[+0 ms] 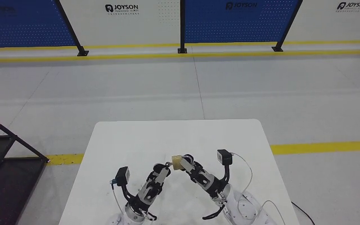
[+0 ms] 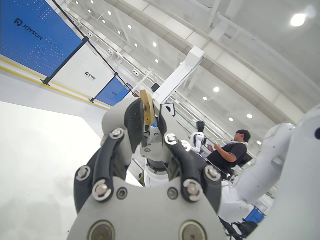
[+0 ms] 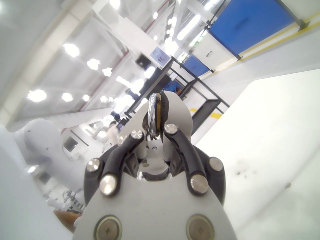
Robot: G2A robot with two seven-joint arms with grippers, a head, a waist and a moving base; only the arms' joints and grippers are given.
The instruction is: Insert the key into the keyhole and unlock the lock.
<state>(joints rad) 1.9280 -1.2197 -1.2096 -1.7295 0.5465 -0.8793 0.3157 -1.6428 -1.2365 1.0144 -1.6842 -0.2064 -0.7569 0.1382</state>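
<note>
The brass lock (image 1: 177, 163) is held above the near middle of the white table (image 1: 169, 135), clamped edge-on between the pads of the right gripper (image 2: 148, 109). A small shiny key (image 3: 153, 116) is at the fingertips of the opening left gripper (image 3: 158, 102) just beside the lock, though whether key and lock touch cannot be told. Small dark specks (image 3: 240, 172) are seen on the table, a yellow floor line (image 1: 135, 56) and blue-and-white barrier panels (image 1: 239, 22) are set well beyond its far edge, and a black frame (image 1: 22, 149) is placed off its left side.
</note>
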